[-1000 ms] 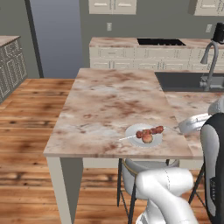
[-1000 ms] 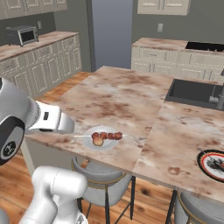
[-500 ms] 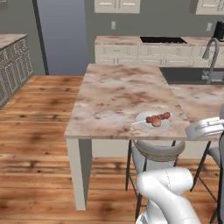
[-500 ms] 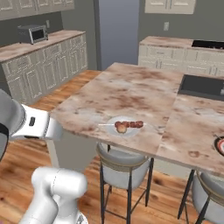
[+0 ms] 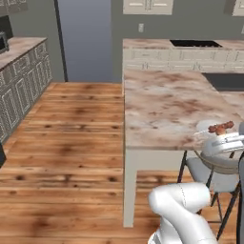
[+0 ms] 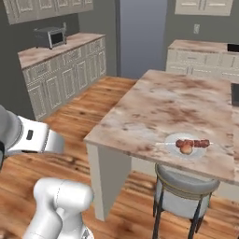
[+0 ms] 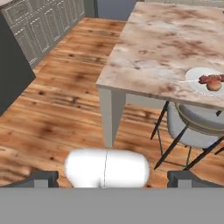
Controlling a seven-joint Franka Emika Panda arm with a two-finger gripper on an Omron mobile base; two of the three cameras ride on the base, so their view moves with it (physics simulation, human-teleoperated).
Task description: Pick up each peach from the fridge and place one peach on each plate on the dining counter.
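Note:
The pale plate (image 6: 170,140) sits near the front edge of the dining counter (image 6: 172,102), carrying a meat skewer (image 6: 196,143) and one orange peach (image 6: 186,149). The hand view shows the same plate (image 7: 192,76) and peach (image 7: 213,86) at the right edge, on the counter (image 7: 166,39). The tall dark fridge (image 5: 86,40) stands at the left edge of the hand view. My gripper (image 7: 112,179) is open with nothing between its fingers (image 7: 41,177), far from the counter and the fridge.
A grey stool (image 6: 186,186) stands under the counter's front edge. Cream cabinets with a microwave (image 6: 49,36) line the left wall. A back counter holds a black cooktop (image 5: 195,44). Open wooden floor (image 5: 71,133) lies between the island and the fridge.
The base has driven and turned, so the whole scene has slid to the right. The grey door at the back now stands near the middle, and the sink is only partly in view and the dark plate has left the views.

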